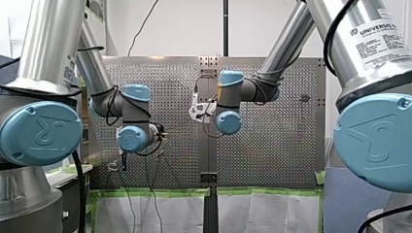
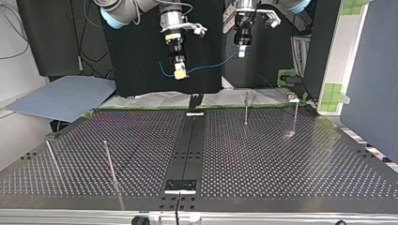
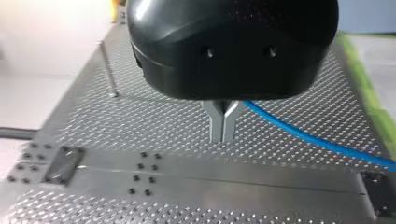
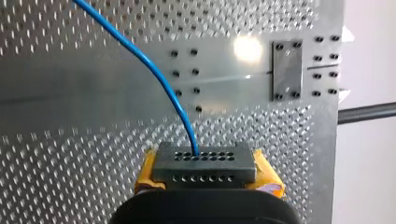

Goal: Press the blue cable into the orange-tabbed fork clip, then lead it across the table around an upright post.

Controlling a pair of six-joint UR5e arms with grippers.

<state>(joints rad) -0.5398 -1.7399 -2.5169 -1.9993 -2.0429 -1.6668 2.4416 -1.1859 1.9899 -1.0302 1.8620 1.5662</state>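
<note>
- Front view: my left arm (image 1: 127,114) and my right arm (image 1: 245,90) are reaching over the table (image 1: 272,145), one on each side of the strip (image 1: 209,155). The jaws are not showing here.
- Top view: the right gripper (image 2: 179,71) is hanging above the strip's far end and pinching the cable (image 2: 211,65). The left gripper (image 2: 241,50) is gripping the cable too, just right of the strip. The cable is sagging in the air between them, clear of the table.
- Left wrist view: the metal fingers (image 3: 217,126) are pressing together at their tips. The cable is leaving from beside them, on the far side of the strip.
- Right wrist view: the yellow pads (image 4: 266,175) are closing on the cable, which is rising away across the strip.
- Risks, as judged:
  - The span between the grips is short, so arms moving apart could be dragging the cable through the jaws.
  - The slack could be snagging the wrong post.
- Count:
  - one cable
  - two grippers
  - four posts (image 2: 245,108), two on each side of the strip
  - the clip: I cannot tell where it is
</note>
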